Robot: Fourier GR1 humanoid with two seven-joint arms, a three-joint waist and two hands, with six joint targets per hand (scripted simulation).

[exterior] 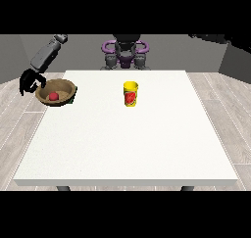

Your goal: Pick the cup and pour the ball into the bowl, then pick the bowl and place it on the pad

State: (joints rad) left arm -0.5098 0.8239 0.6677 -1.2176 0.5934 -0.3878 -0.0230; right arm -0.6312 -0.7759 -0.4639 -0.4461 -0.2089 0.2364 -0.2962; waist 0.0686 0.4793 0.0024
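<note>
Hand at view's left [28, 83], fingers curled on wooden bowl [57, 91] rim, red ball [53, 96] inside, at table [127, 149] far-left corner over green pad [71, 99]. We keep bowl level, lower gently. Yellow cup [130, 93] stands mid-table.

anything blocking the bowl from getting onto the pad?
Nothing visible does. The bowl, with the red ball inside, already sits at the table's left edge, over a green sliver that looks like the pad. The hand at the view's left is at its rim. The yellow cup stands well apart, mid-table.

No readable text; the cup [130, 93] bears only a red mark.
</note>
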